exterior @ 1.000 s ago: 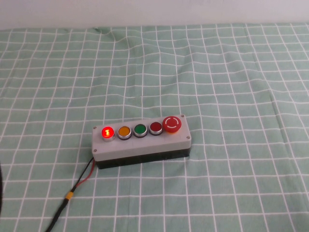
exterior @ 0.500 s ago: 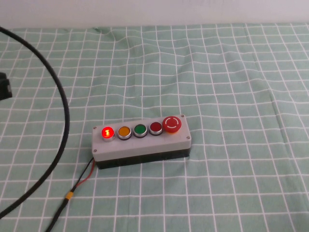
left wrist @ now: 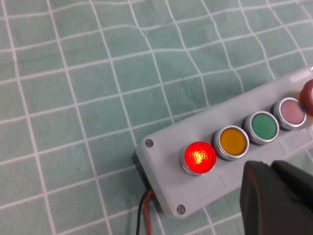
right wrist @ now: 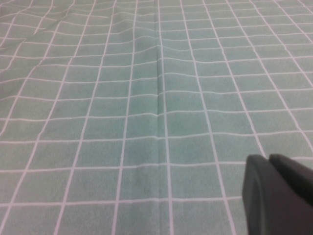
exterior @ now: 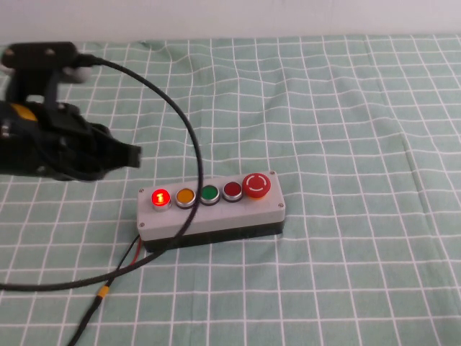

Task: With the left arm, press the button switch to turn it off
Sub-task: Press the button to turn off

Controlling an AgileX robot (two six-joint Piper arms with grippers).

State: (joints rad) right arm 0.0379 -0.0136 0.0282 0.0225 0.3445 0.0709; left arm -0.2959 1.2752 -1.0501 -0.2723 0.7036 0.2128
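Note:
The button switch point(exterior: 160, 197) is the small round red button at the left end of the grey five-button box point(exterior: 216, 220). It glows bright red with a pale "1". In the left wrist view the button switch point(left wrist: 200, 157) is lit in its silver collar. My left gripper point(exterior: 133, 155) hovers just left of and behind the box, above the cloth, apart from the button. In its wrist view the left gripper point(left wrist: 266, 166) is shut and empty, beside the box's near edge. My right gripper point(right wrist: 268, 159) is shut and empty over bare cloth, outside the high view.
The box also carries an orange button point(exterior: 185, 196), a green button point(exterior: 209, 194), a darker red button point(exterior: 232, 190) and a large red mushroom button point(exterior: 257, 184). A red and black wire point(exterior: 119, 270) leaves its left end. The left arm's thick black cable point(exterior: 189, 137) loops over the box. A green checked cloth point(exterior: 346, 130) covers the table.
The left arm has come into the high view from the left and moved toward the box. Its cable has swung right across the box. The red button stays lit.

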